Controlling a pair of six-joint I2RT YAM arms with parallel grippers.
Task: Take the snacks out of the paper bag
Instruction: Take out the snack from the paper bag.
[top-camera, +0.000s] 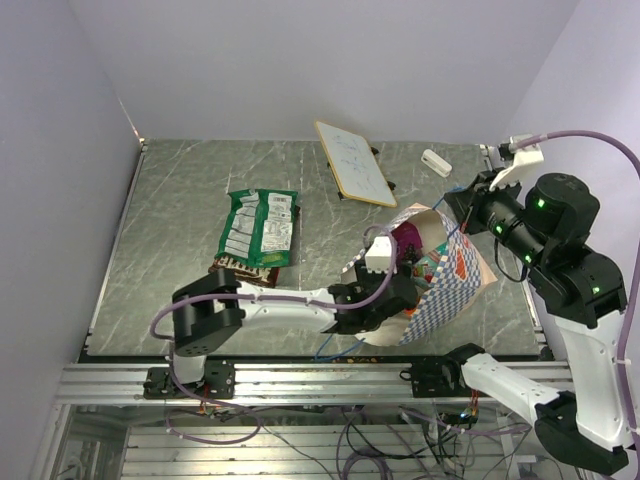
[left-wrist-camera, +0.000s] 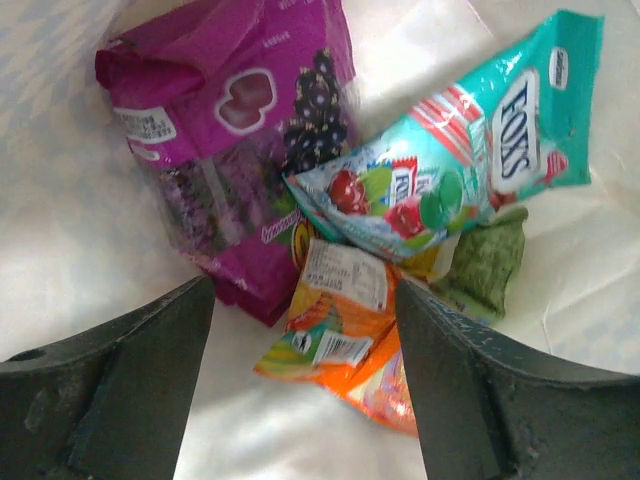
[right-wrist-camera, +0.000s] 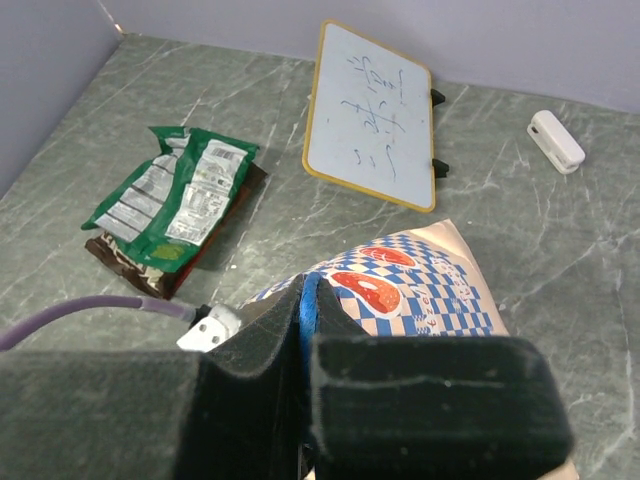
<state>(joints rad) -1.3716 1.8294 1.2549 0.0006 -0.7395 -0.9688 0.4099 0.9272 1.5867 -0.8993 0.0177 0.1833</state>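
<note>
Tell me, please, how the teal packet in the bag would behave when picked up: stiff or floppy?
The teal packet looks like thin creased film, so it would probably flop when lifted. Its glossy surface may slip in a light pinch. It lies over the orange packet, which might get dragged along.

Only legible brand: "FOX'S" in an oval badge on the teal packet (left-wrist-camera: 470, 150), left wrist view. Magenta packet (left-wrist-camera: 240, 130) has small print & a white label, too blurred to read. Orange packet (left-wrist-camera: 335, 320): white label, fine print, illegible. Right wrist view: white board (right-wrist-camera: 372, 115) has blue handwriting, unreadable. Paper bag (right-wrist-camera: 420, 290) logo & green packet (right-wrist-camera: 175, 195) labels are too small.
</note>
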